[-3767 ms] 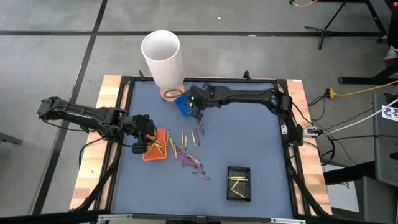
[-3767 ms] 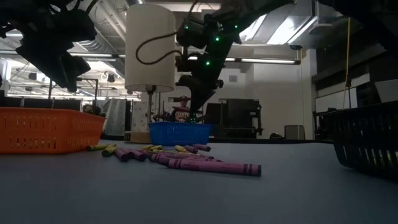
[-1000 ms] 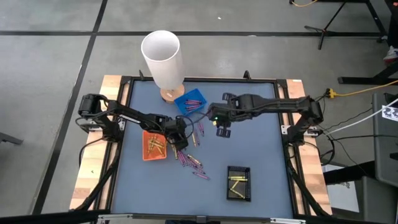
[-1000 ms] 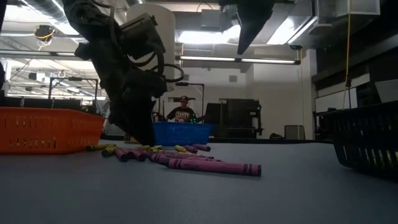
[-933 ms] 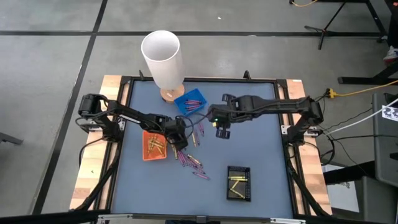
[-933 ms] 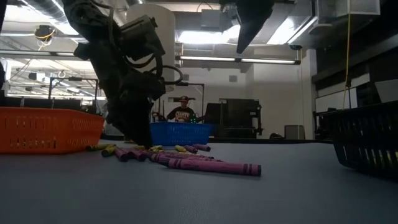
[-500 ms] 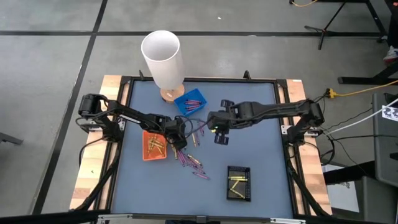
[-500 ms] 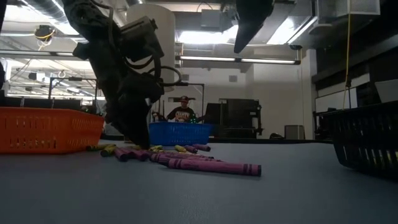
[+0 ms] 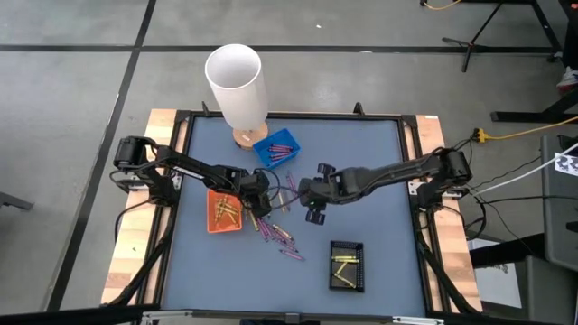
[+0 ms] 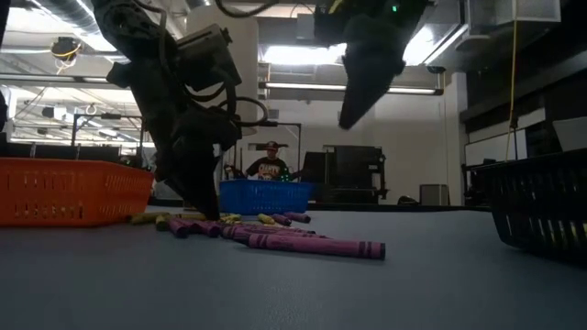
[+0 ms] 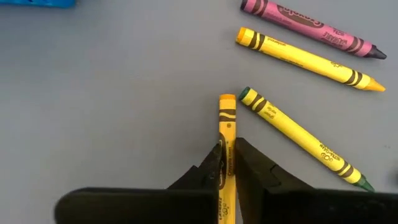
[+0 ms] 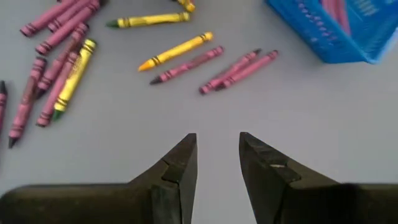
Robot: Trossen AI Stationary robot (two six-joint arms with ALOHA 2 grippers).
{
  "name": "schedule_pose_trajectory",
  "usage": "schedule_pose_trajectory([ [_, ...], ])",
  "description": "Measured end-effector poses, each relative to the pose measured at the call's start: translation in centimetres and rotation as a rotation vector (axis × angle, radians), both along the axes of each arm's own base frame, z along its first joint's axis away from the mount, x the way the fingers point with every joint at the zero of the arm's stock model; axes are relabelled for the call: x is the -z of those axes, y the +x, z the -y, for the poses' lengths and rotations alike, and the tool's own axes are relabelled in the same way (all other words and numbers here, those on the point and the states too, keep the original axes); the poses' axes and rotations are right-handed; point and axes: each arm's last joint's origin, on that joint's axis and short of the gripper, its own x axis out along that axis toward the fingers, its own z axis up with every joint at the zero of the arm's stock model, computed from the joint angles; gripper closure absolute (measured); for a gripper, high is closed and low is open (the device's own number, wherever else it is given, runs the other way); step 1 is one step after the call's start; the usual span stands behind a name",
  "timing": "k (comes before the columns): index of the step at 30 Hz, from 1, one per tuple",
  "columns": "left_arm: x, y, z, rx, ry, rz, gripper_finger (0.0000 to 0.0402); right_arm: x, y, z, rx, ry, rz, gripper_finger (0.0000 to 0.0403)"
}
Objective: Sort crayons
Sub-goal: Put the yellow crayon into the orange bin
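A: On the left of the desk (image 9: 361, 144), my left tool (image 9: 254, 207) is down at the mat, just right of the orange tray (image 9: 224, 210). Its fingers are pinched on a yellow crayon (image 11: 227, 149); the crayon lies flat between them, tip sticking out ahead.

B: Where's the rest of the crayons (image 9: 278, 233)?

A: Loose scatter mid-desk, between the orange tray and my right tool (image 9: 313, 212). Yellow and purple-pink ones mixed, lying flat, a purple run trailing toward the black tray (image 9: 347, 265). Left wrist view shows two more yellow ones and one purple one just beside the gripped crayon, not touching it.

B: Trays?

A: Orange tray has yellow-gold crayons in it. The blue tray (image 9: 276, 148), by the white cylinder (image 9: 237, 85), holds purple-pink ones. The black tray, nearer me, has a few yellow ones.

B: Right side?

A: Right tool hangs above the mat, right of the scatter, fingers partly apart, nothing between them. Bare mat below it.
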Motion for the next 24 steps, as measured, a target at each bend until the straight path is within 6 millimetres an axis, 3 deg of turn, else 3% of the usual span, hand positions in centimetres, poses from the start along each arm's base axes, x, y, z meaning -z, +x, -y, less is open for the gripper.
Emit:
schedule_pose_trajectory([
  [7, 0.0, 0.0, 0.0, 0.000, 0.001, 0.000, 0.0398, 3.4, -0.1, -0.2, -0.029, 0.076, 0.061, 0.0286],
  [11, 0.0, 0.0, 0.0, 0.000, 0.001, 0.000, 0.0396, 4.3, -0.1, -0.2, -0.038, 0.098, 0.091, 0.0286],
  [17, -0.6, 0.6, 0.0, 0.045, 0.022, 0.002, 0.0397, 4.4, 0.1, -0.3, -0.042, 0.109, 0.129, 0.0286],
  [24, -3.3, 2.2, -0.1, 0.124, 0.060, -0.030, 0.0396, 4.1, 0.5, -0.4, -0.053, 0.131, 0.177, 0.0286],
])
